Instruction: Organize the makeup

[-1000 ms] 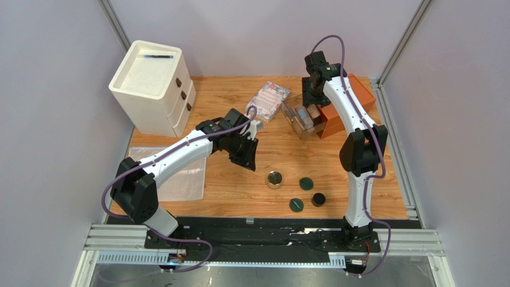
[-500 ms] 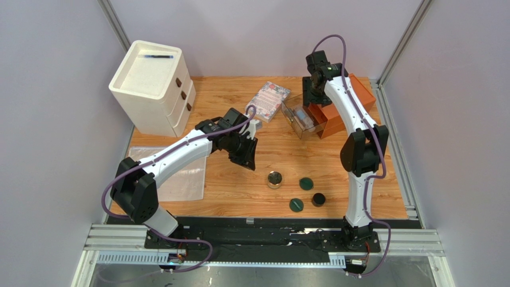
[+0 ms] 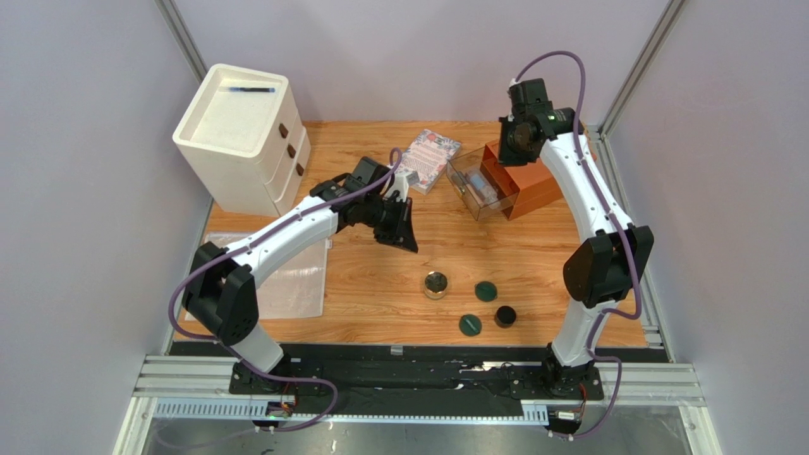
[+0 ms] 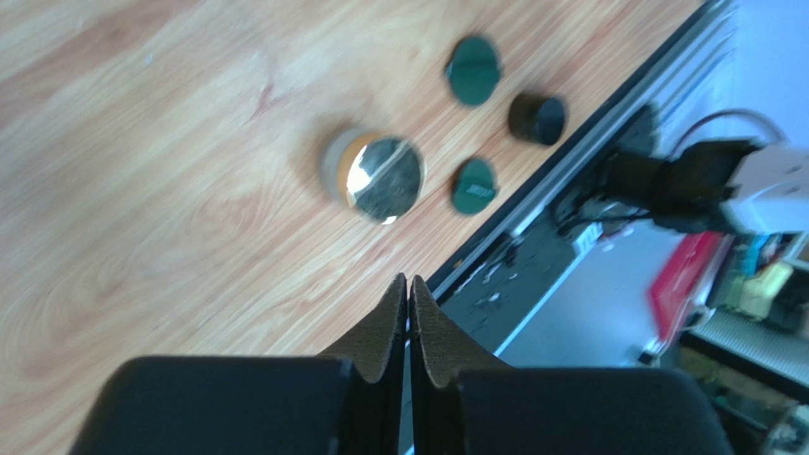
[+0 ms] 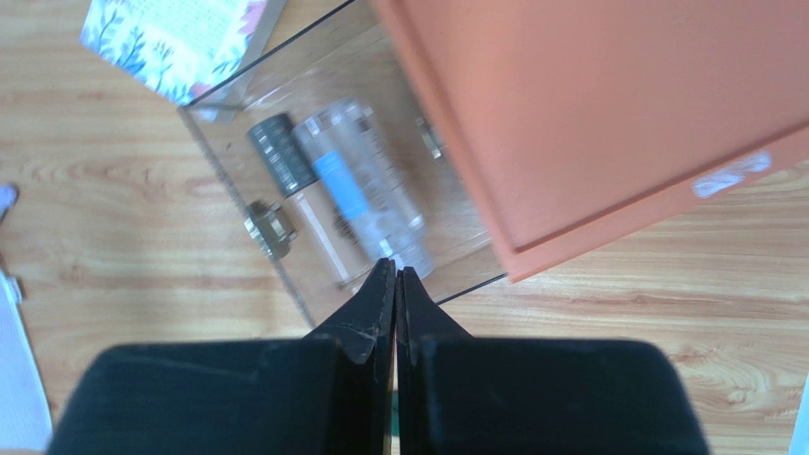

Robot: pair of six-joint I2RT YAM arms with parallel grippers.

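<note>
At upper right, change: right gripper (image 5: pixel 394 275) has risen a little, still over the clear box (image 5: pixel 285 95) and the orange box (image 3: pixel 527 185); its jaws have gone from apart to clenched, nothing between them.
At centre left, change: left gripper (image 4: pixel 408 284) has swung up and right; tips pressed together, empty.
unmoved: everything lying on the table.
tubes (image 5: pixel 356 190): inside the clear box, upper centre-right; at least two, one with a blue band; overlap blocks a sure count.
compact (image 3: pixel 437 283): 1, gold rim, lower centre.
green discs: 2; upper disc (image 3: pixel 486 291) just right of the compact, lower disc (image 3: pixel 470 325) below-right of it.
black jar (image 3: pixel 505 316): 1, just right of the lower disc.
others: 1 floral booklet (image 3: pixel 425 159) top centre; 1 white drawer unit (image 3: pixel 242 137) upper left, 1 black pen (image 3: pixel 252 89) on top; 1 clear sheet (image 3: pixel 294 275) at left.
writing: white marks on the lower disc, print on the booklet, the blue tube band; all too small or blurred to read.
</note>
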